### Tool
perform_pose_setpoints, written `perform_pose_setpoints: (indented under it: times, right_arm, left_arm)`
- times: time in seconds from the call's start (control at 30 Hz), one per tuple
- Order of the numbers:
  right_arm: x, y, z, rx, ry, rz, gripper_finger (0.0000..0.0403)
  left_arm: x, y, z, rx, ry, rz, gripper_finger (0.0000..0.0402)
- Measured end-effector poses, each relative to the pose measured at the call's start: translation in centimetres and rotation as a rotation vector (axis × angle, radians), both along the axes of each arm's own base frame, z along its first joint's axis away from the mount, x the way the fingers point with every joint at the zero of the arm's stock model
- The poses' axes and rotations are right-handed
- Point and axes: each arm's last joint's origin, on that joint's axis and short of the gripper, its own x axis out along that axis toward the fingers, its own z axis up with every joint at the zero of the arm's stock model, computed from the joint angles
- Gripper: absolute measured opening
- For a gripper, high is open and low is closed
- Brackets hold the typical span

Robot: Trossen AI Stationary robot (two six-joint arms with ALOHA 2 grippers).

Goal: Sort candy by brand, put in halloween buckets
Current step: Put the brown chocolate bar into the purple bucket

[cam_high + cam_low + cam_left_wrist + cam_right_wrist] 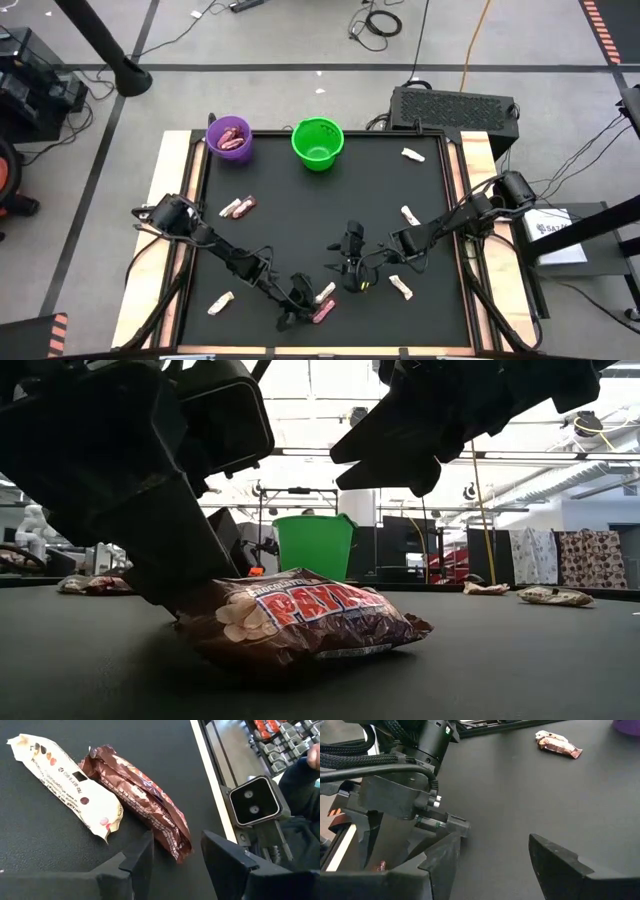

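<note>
My left gripper [305,303] is down at the table's near edge, open. Its fingers [142,855] stand on either side of one end of a pink-red wrapped bar [145,795], which lies flat on the table [300,618]. A white-cream bar [65,775] lies right beside it. My right gripper [352,275] hangs open above the mat just right of them [495,862] and holds nothing. The purple bucket [230,138], with pink-red bars inside, and the green bucket [318,143] stand upright at the far side. My left gripper comes down slanting from the table's left over the pink-red bar's end [181,849], one finger on each side, across the bar. In the low view a finger [185,575] stands close against that end. I cannot tell whether it touches the wrapper.
Loose bars lie scattered on the black mat: a pair [237,207] at the left, one white [221,302] near the front left, and three on the right [412,154], [409,215], [400,287]. A small camera [254,802] sits at the near table edge, with a person's sleeve [300,780] beyond.
</note>
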Motion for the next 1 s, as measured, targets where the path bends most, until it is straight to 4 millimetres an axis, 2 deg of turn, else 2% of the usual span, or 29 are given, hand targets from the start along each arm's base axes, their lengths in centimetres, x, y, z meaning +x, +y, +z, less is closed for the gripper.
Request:
perform_pose_setpoints:
  times: [0.3, 0.53, 0.67, 0.87, 1.0]
  right_arm:
    - [0.0, 0.0, 0.0, 0.0, 0.0, 0.0, 0.0228]
    - [0.0, 0.0, 0.0, 0.0, 0.0, 0.0, 0.0228]
    - [0.0, 0.0, 0.0, 0.0, 0.0, 0.0, 0.0228]
    - [0.0, 0.0, -0.1, -0.001, 0.01, -0.001, 0.0228]
    - [-0.1, -0.1, -0.3, -0.009, 0.032, -0.001, 0.0228]
  left_arm:
    - [-0.3, -0.3, -0.4, 0.042, 0.002, -0.031, 0.017]
    - [0.6, -1.1, -0.8, 0.088, 0.051, -0.036, 0.0162]
    - [1.2, -1.4, -0.6, 0.112, 0.038, -0.065, 0.0122]
    - [1.4, -1.4, 0.4, 0.156, -0.015, -0.118, 0.0014]
    - [1.1, -1.5, 1.9, 0.169, -0.05, -0.153, 0.0007]
